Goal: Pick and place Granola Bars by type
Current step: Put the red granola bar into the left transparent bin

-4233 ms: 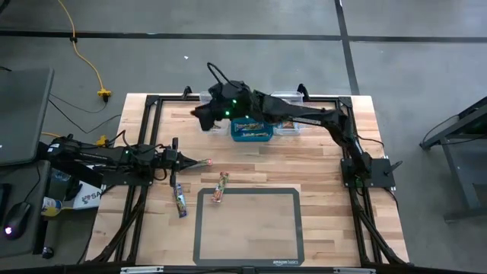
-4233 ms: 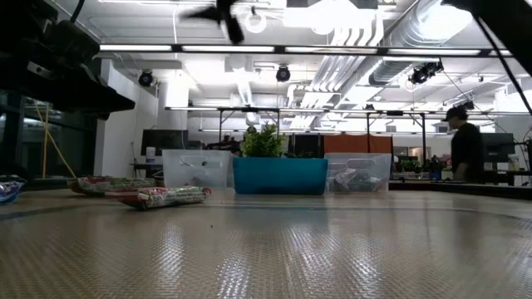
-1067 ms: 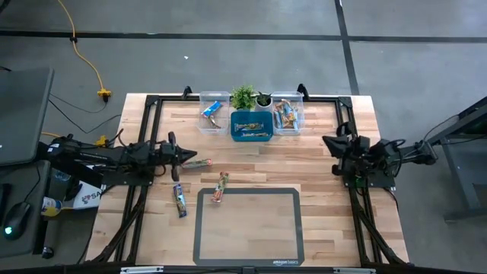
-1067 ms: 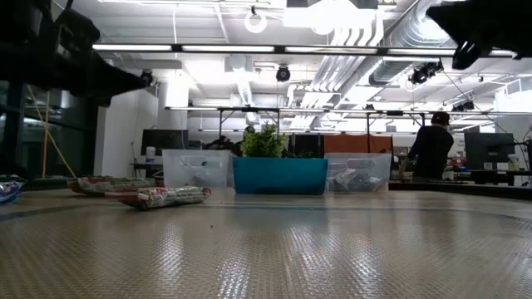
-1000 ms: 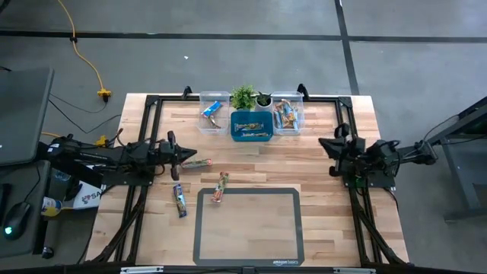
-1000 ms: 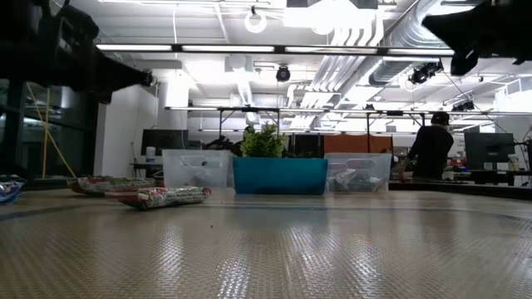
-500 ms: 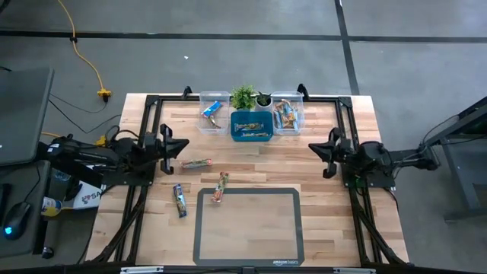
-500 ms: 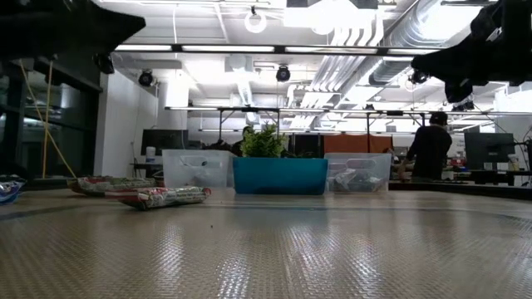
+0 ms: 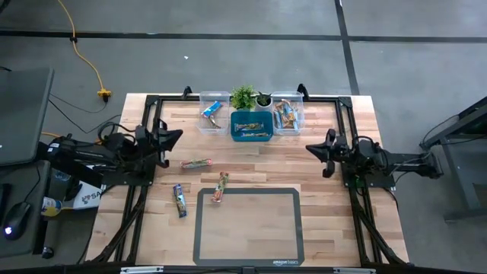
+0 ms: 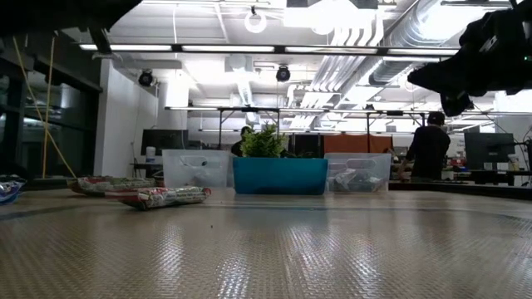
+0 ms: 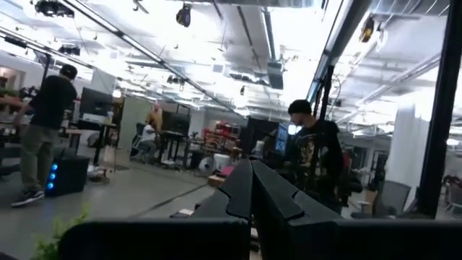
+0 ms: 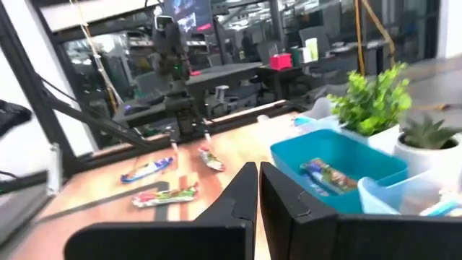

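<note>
Three granola bars (image 9: 196, 163) lie loose on the wooden table (image 9: 327, 213) — others sit in the bins (image 9: 253, 125) at the far edge. Left gripper (image 9: 176, 135) and right gripper (image 9: 310, 149) — both pressed together, holding nothing — hang at the sides.

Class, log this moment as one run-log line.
left gripper: shut, empty, left edge | right gripper: shut, empty, right side | granola bars: three loose | teal bin: holds bars

Bright ceiling lights (image 10: 249, 48) above desks (image 10: 465, 184), grey concrete floor (image 9: 228, 61).
</note>
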Controlling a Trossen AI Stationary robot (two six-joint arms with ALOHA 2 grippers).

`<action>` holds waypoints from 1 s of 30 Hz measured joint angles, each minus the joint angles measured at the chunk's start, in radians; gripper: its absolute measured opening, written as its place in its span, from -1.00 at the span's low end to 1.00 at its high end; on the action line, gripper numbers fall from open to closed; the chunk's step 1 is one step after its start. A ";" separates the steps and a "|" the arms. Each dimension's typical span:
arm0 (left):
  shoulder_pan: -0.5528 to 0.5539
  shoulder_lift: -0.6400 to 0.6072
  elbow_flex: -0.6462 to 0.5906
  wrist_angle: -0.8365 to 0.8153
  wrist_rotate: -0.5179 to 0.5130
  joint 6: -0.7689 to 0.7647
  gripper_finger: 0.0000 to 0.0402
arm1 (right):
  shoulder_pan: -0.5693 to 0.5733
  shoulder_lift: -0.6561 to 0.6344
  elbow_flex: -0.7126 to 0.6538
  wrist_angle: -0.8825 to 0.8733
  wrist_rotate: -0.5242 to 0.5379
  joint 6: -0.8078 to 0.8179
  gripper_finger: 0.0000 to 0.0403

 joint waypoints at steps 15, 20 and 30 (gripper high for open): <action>0.000 0.005 0.367 -0.582 -0.027 -0.111 -1.00 | 0.000 0.000 0.000 0.000 0.003 -0.112 -1.00; 0.000 0.085 0.629 -1.132 -0.049 -0.206 -0.92 | 0.000 0.000 0.000 0.000 0.003 -0.112 -1.00; 0.000 0.240 0.782 -1.455 -0.118 -0.210 -0.04 | 0.000 0.001 0.000 0.001 0.003 -0.112 -1.00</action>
